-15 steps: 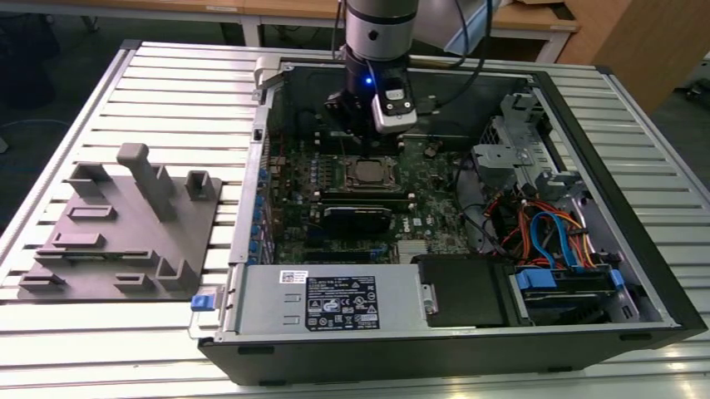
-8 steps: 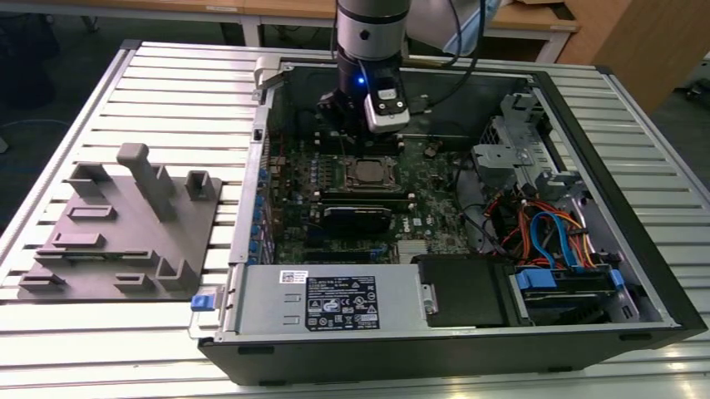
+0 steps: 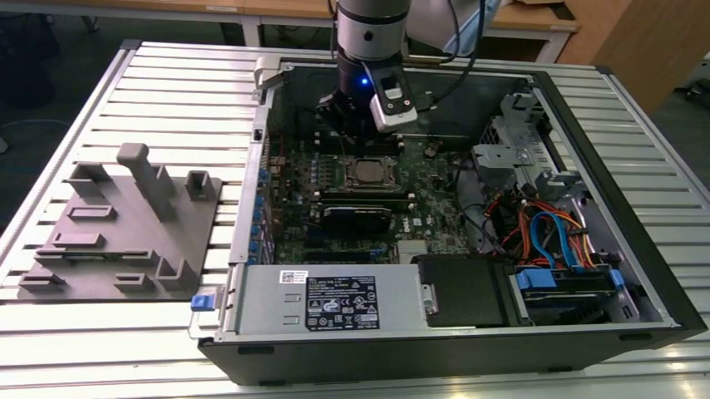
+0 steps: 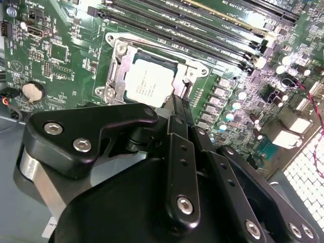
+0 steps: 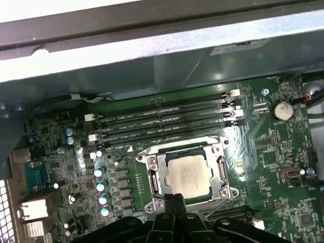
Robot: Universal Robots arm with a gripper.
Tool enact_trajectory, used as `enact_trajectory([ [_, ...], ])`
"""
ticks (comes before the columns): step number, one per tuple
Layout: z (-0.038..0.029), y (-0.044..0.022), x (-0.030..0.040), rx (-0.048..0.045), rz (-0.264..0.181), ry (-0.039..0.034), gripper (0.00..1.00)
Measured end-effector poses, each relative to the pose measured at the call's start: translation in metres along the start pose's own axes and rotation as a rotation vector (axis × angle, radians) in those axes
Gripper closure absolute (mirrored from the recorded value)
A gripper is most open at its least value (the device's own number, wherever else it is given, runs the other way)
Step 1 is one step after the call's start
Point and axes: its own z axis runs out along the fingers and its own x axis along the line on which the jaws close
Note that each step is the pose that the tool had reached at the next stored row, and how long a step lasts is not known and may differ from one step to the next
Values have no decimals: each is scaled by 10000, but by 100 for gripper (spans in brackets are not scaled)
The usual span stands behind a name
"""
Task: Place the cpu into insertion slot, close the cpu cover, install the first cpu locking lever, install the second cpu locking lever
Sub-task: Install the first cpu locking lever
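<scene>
Hangs low inside the open computer case [image 3: 444,357] with the pincer [image 5: 175,201] clenched, tips pressed together on nothing, close by one edge of the metal cover [image 5: 223,169]. Just past the tips: grey chip [image 5: 187,174] seated in its slot [image 4: 157,55], cover lying flat around it. Around that, green board [image 5: 283,152], long black memory slots [image 5: 167,119] beside the cover. Outside the case, slatted worktop [image 3: 111,349] with a grey holder [image 3: 122,233] at the exterior view's left.

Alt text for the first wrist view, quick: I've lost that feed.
The cpu sits in the insertion slot on the green motherboard, the cpu cover lying flat around it. The black claw, shut, is at the cover's edge.
</scene>
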Motion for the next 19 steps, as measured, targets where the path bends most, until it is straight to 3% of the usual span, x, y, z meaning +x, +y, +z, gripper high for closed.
enact_trajectory([
  [14,0,0,0,0,-20,1,90],
  [19,0,0,0,-13,-505,7,90],
])
